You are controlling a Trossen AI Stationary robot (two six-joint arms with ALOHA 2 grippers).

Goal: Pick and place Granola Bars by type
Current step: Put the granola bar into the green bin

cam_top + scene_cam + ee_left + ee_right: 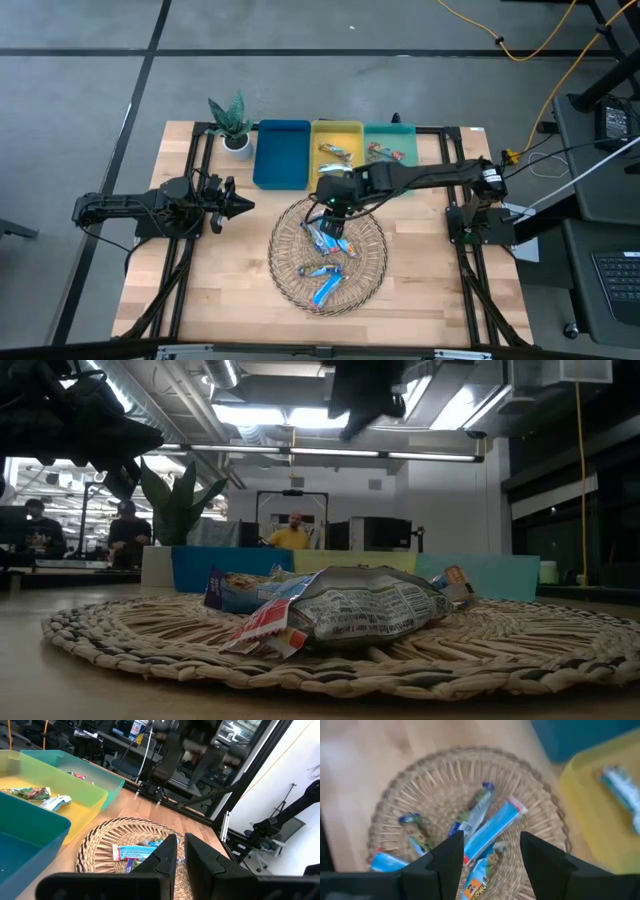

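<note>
Directly beneath the right jaws (489,851) — Granola Bars (491,830) — ungrasped.

Granola bars (326,262): small, shiny-wrapped, mostly bright blue and silvery blue, lying flat and loosely jumbled on a round woven mat (370,272) in the middle of the surface. One long bright blue bar (492,829) lying diagonally near the mat's centre, a silvery-blue one (476,813) just beside it, touching or overlapping; cannot tell which. Further blue ones (385,862) scattered toward the mat's edge. Two more bars (338,153) lying in the yellow tray (338,127), and multicoloured ones (388,153) in the green tray (392,129). Seen level: crinkled wrappers (365,607) heaped together, some tilted.
</note>
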